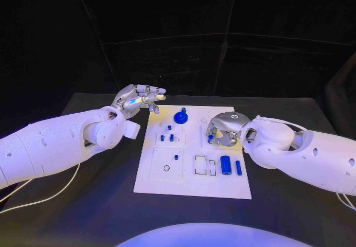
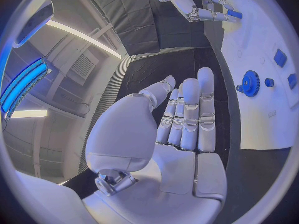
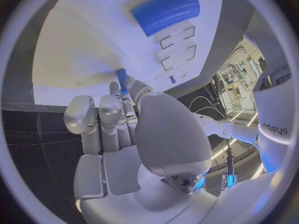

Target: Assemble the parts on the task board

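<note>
With a small blue peg (image 3: 122,79) between thumb and fingertips, the right hand (image 1: 225,128) hangs over the right-centre of the white task board (image 1: 189,180), just right of the frame's middle in the head view. The right wrist view shows the peg's slim body sticking out past the fingertips toward the white plate, so I judge it goes with a socket there, though I cannot tell which one.

The left hand (image 1: 139,98) hovers at the board's upper left corner, above and left of centre in the head view. Its fingers are loosely curled and apart, and the left wrist view shows the palm bare with nothing in it. It seems held back there to leave the board free for the other arm.

The board lies flat in the middle of the black table (image 1: 89,206). On it, near the top edge, a blue gear (image 1: 181,118) sits on its post with a small separate blue piece just behind it. Below it, a few short blue pins (image 1: 171,137) stand upright in holes in the left half. In the lower half, an outlined square recess (image 1: 166,168) holds a small ring, a narrow rectangular slot (image 1: 200,164) beside it looks unfilled, and to its right a fat blue cylinder (image 1: 225,164) and a thinner blue bar (image 1: 238,167) lie side by side, apart from each other.
</note>
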`<control>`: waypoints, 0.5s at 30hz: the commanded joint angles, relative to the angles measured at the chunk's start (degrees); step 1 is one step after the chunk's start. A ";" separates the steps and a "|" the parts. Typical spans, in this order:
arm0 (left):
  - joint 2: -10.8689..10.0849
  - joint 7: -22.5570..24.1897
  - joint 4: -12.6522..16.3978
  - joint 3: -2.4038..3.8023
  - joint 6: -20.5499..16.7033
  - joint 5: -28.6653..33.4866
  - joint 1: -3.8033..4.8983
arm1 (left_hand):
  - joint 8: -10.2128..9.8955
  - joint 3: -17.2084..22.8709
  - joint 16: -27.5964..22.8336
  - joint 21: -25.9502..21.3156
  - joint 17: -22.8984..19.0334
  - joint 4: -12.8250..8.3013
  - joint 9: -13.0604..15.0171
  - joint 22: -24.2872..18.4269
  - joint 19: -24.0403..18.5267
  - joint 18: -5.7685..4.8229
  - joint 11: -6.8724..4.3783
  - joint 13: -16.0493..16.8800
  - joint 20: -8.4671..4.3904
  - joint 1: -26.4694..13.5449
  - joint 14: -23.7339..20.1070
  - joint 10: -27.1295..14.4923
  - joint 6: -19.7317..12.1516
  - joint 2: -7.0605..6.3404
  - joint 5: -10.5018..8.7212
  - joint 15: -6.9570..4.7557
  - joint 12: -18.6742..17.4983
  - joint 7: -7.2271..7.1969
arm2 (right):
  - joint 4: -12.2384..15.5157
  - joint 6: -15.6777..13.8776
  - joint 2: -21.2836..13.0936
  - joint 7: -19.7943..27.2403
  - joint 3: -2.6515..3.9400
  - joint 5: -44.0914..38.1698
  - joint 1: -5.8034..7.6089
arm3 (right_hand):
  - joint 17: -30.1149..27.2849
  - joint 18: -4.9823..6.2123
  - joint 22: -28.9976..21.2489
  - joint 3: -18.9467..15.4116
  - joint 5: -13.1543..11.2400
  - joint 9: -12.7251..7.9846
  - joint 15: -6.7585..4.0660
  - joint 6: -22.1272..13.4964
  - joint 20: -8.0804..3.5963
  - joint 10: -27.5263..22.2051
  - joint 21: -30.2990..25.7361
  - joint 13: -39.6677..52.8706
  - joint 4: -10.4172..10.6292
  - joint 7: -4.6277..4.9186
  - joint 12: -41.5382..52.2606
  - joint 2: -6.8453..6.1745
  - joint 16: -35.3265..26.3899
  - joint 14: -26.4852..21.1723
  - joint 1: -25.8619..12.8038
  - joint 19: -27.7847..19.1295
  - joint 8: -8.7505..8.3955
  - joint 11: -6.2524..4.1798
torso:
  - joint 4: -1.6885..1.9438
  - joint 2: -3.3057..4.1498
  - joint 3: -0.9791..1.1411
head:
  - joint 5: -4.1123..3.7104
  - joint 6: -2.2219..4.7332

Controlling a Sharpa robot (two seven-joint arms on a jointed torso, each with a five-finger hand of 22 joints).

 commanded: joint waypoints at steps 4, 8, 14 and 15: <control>0.08 0.12 -0.02 0.05 0.73 0.19 0.08 | 0.26 -0.32 -0.25 -0.20 -0.05 0.13 -0.08 -0.06 -0.28 0.29 0.14 0.09 -0.20 0.09 -0.44 -0.42 -0.01 0.41 -0.03 0.04 0.36 0.22 | 0.05 -0.30 0.14 0.61 0.04 0.19 0.11 | 0.16 -0.52 0.24 0.61 -0.49 0.00 -0.22 0.53 -0.03 0.54 0.40 -0.07 0.06 0.02 -0.68 0.07 0.49 0.73 -0.31 0.53 0.07 0.16 | 0.01 0.01 -0.02 | 0.00 -0.07; 0.07 0.05 -0.02 0.05 0.76 0.19 0.08 | 0.26 -0.32 -0.25 -0.20 -0.05 0.13 -0.08 -0.06 -0.28 0.29 0.14 0.09 -0.20 0.09 -0.44 -0.42 -0.01 0.41 -0.03 0.04 0.36 0.22 | -0.11 -0.22 0.10 0.55 0.04 0.94 0.11 | 0.32 -0.55 0.41 1.15 -0.58 -0.03 -0.25 0.78 -0.05 0.84 0.52 -0.05 0.10 0.02 -0.96 -0.05 0.67 0.78 -0.40 0.59 0.02 0.16 | 0.04 -0.02 -0.04 | -0.03 -0.14; 0.01 -0.06 0.01 0.05 0.82 0.19 0.08 | 0.26 -0.32 -0.25 -0.20 -0.05 0.13 -0.08 -0.06 -0.28 0.29 0.14 0.09 -0.20 0.09 -0.44 -0.42 -0.01 0.41 -0.03 0.04 0.36 0.22 | 0.24 -1.09 -0.28 0.50 0.04 2.98 0.11 | 0.93 -0.68 1.20 2.47 -0.71 0.12 -0.46 2.21 -0.23 2.25 1.07 0.05 0.10 -0.23 -1.29 -0.01 1.33 0.96 -0.55 0.97 0.39 -0.13 | -0.03 -0.02 0.00 | 0.04 -0.14; -0.01 -0.09 0.01 0.05 0.84 0.19 0.08 | 0.26 -0.32 -0.25 -0.20 -0.05 0.13 -0.08 -0.06 -0.28 0.29 0.14 0.09 -0.20 0.09 -0.44 -0.42 -0.01 0.41 -0.03 0.04 0.36 0.22 | 0.45 -1.46 -0.44 0.53 0.05 3.51 0.11 | 1.00 -0.70 1.36 2.61 -0.74 0.13 -0.48 2.35 -0.25 2.41 1.17 0.06 0.12 -0.24 -1.35 0.01 1.41 0.99 -0.62 1.05 0.42 -0.16 | -0.04 -0.03 0.01 | 0.05 -0.13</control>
